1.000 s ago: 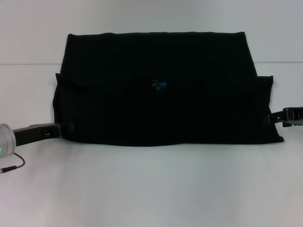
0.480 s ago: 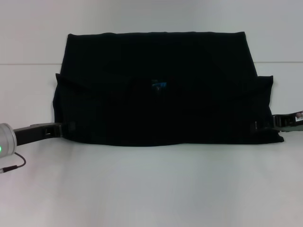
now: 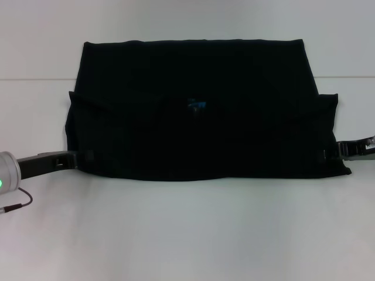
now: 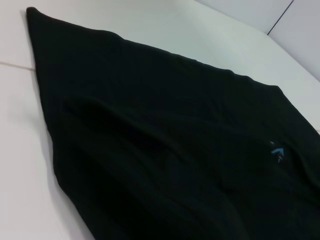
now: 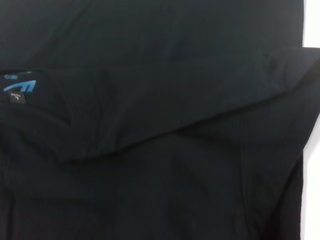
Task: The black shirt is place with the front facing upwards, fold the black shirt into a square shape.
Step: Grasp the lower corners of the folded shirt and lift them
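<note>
**Black shirt, part-folded: end effectors at both near corners**

Item: black shirt (image 3: 199, 111), lying flat on the white table (image 3: 187, 234), long axis running left to right, blue neck label (image 3: 196, 106) near its middle.

Left end effector (image 3: 82, 158): at the shirt's near left corner, shirt lying to its right. Right end effector (image 3: 328, 154): at the near right corner, shirt to its left. Neither is clearly nearer; finger state cannot be told for either.

Judgement: the coming fold likely carries the near long edge toward the far one.

plain black shirt (image 3: 199, 117), blue neck label (image 3: 196, 106), white table (image 3: 187, 234)
</note>
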Robot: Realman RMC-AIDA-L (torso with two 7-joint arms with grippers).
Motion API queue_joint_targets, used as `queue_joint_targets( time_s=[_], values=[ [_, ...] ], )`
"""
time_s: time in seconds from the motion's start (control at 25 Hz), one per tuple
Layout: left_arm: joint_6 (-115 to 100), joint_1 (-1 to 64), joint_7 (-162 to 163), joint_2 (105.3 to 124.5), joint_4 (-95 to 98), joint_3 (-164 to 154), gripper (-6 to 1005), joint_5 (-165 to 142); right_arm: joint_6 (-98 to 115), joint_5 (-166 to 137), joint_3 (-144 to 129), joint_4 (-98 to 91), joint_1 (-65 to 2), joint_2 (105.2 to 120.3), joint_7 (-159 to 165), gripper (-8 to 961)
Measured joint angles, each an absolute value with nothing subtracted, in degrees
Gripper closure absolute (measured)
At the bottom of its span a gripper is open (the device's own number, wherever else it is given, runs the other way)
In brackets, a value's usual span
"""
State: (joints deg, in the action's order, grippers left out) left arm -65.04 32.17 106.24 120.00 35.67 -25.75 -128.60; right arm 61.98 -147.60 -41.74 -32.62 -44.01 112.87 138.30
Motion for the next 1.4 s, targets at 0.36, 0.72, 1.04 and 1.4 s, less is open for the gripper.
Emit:
queue_joint_targets(
  time_s=[0.36,0.72,1.04,1.4],
  values=[
    [-65.09,32.17,106.26,119.97,35.59,-25.75,967,-128.58,61.90,-147.66,-42.09,-32.61,-44.08,112.94,138.31,742],
    [-68.61,32.08,106.54,119.67,36.03,-24.69,967,-128.68,63.45,-147.66,-42.10,-32.97,-43.46,112.24,138.11,909],
    [-82.12,31.04,111.63,118.02,40.26,-23.99,967,-133.85,75.98,-147.80,-42.13,-35.37,-41.78,109.35,135.63,908],
    [-104.52,30.82,112.07,116.49,41.87,-16.48,967,-145.67,93.94,-151.13,-42.12,-38.54,-38.72,109.28,130.62,907]
  ],
)
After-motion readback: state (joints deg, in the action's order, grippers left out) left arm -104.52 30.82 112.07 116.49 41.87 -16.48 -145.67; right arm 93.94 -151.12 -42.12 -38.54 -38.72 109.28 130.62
